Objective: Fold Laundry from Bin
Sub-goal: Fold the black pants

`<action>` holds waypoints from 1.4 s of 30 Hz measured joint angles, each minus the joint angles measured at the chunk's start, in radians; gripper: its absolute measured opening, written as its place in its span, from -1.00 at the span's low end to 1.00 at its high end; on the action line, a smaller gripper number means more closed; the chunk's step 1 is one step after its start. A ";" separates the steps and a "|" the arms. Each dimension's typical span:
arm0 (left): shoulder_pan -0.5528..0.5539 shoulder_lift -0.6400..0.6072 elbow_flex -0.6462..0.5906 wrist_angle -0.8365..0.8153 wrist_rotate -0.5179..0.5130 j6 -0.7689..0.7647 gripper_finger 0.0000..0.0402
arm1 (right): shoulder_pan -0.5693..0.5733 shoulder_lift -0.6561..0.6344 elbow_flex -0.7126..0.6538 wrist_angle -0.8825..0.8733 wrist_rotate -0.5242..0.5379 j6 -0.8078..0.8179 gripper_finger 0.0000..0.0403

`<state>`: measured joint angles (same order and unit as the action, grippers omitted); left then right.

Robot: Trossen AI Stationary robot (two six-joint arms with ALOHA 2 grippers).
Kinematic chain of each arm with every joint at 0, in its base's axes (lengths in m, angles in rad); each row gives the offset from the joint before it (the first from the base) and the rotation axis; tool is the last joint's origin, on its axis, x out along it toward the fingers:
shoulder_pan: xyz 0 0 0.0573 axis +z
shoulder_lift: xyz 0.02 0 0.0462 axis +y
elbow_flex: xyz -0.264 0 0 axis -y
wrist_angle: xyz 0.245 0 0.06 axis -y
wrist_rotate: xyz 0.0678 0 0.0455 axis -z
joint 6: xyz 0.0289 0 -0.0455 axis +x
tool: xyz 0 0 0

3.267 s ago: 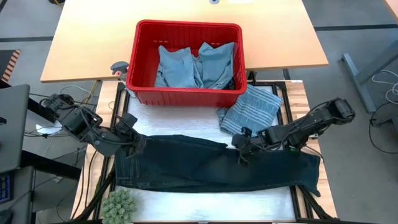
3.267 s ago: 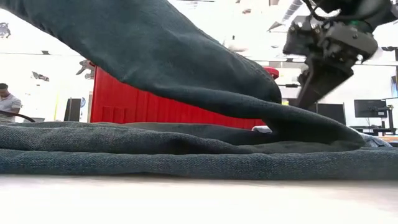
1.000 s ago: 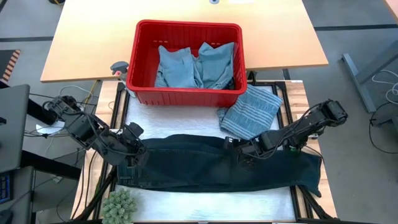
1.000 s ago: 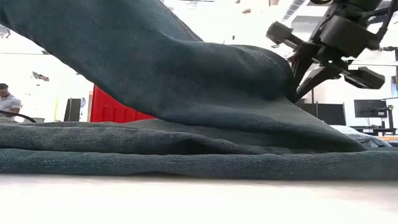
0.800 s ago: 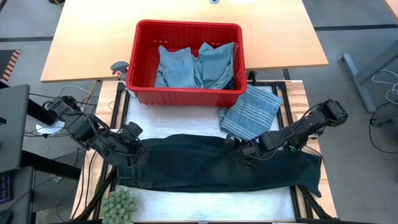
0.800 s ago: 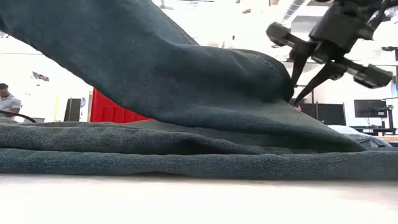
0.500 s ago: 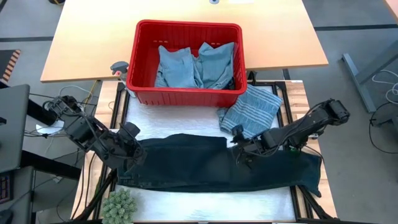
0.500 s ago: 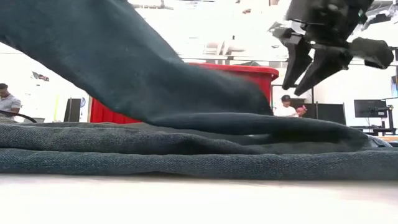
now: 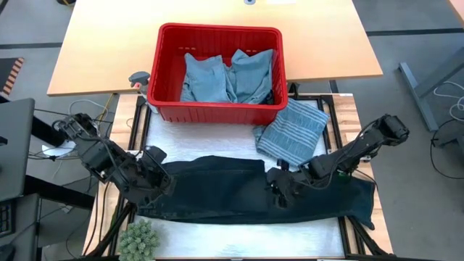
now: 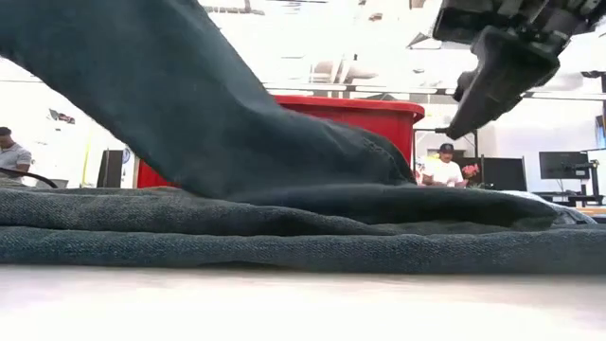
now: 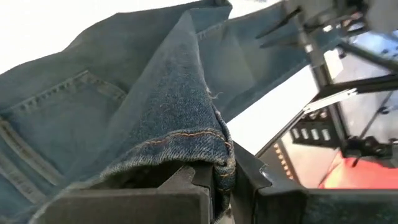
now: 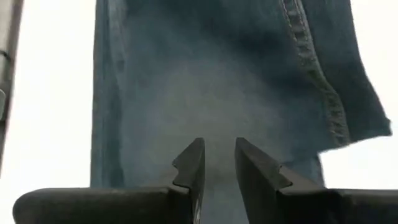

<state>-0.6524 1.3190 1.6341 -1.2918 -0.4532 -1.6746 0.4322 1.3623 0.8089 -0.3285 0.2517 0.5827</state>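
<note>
Dark navy jeans (image 9: pixel 254 196) lie lengthwise across the white mat, folded over themselves. My left gripper (image 9: pixel 159 180) is at their left end, shut on a raised fold that climbs out of the low view's top left (image 10: pixel 189 104). My right gripper (image 9: pixel 278 191) hovers over the jeans' middle, open by a narrow gap with nothing between its fingers (image 12: pixel 217 158), and stands clear above the cloth in the low view (image 10: pixel 459 121). The red bin (image 9: pixel 217 112) at the far side holds light blue garments (image 9: pixel 228 76). A grey-blue striped garment (image 9: pixel 293 130) lies flat beside the bin's near right corner. My left gripper pinches a stitched hem edge of the jeans (image 11: pixel 214 146) between its two fingers, where the denim is doubled over into a fold. The held part is lifted off the table. The cloth slopes from it down to the layer lying flat (image 10: pixel 379 204).
A green spiky ball (image 9: pixel 138 238) sits at the near left corner. A bare strip of white mat (image 9: pixel 246 235) runs along the near edge. A wooden table (image 9: pixel 94 51) stands behind the bin. People sit in the room beyond (image 10: pixel 437 166).
My right gripper has closed partway, moved clear of the jeans' upper layer, risen, and gone toward the near edge. The hump beside it has sunk toward the layer below. My left gripper keeps its end raised.
</note>
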 joint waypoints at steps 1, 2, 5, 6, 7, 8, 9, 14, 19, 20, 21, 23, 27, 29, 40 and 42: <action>0.001 0.012 0.000 -0.004 0.009 -0.002 -0.95 | 0.011 -0.001 -0.003 0.010 0.010 0.013 -0.44; 0.001 0.026 0.000 -0.009 0.015 -0.003 -0.95 | 0.020 -0.002 -0.004 0.011 0.013 0.021 -0.45; 0.001 0.079 0.000 -0.022 0.056 -0.013 -0.95 | 0.034 0.000 -0.004 0.064 0.012 0.041 -0.45; 0.001 0.096 0.000 -0.024 0.073 -0.010 -0.95 | 0.041 0.000 -0.004 0.074 0.012 0.047 -0.45; 0.001 0.113 0.000 -0.025 0.089 -0.004 -0.95 | 0.048 0.000 -0.004 0.086 0.013 0.056 -0.45; 0.001 0.129 0.000 -0.025 0.105 0.006 -0.95 | 0.056 0.000 -0.004 0.101 0.020 0.068 -0.45; 0.001 0.144 0.000 -0.025 0.123 0.017 -0.95 | 0.066 0.000 -0.004 0.114 0.032 0.077 -0.45; 0.001 0.174 0.000 -0.026 0.161 0.044 -0.95 | 0.119 0.016 -0.004 0.291 -0.004 -0.044 -0.45; 0.017 0.150 0.000 -0.027 0.154 0.036 -0.95 | 0.133 0.071 0.019 0.310 -0.015 -0.088 -0.43; 0.020 0.142 0.000 -0.027 0.153 0.031 -0.95 | 0.133 0.089 0.029 0.307 -0.021 -0.092 -0.40; 0.022 0.133 0.000 -0.026 0.154 0.027 -0.95 | 0.133 0.110 0.043 0.302 -0.031 -0.094 -0.37; 0.025 0.124 0.000 -0.026 0.155 0.022 -0.95 | 0.133 0.151 0.078 0.303 -0.042 -0.107 -0.27; 0.025 0.112 0.000 -0.025 0.153 0.000 -0.95 | 0.140 0.237 0.170 0.213 -0.055 -0.179 0.03; 0.026 0.112 0.000 -0.022 0.154 -0.013 -0.95 | 0.139 0.287 0.233 0.120 -0.054 -0.219 0.18; 0.026 0.113 0.000 0.009 0.179 -0.004 -0.95 | 0.133 0.590 0.590 -0.315 0.007 -0.281 0.32; 0.026 0.113 0.000 0.009 0.187 0.025 -0.95 | 0.135 0.629 0.624 -0.354 0.014 -0.237 0.32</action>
<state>-0.6266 1.4319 1.6341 -1.2831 -0.2665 -1.6493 0.5671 1.9913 1.4333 -0.6820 0.2653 0.3453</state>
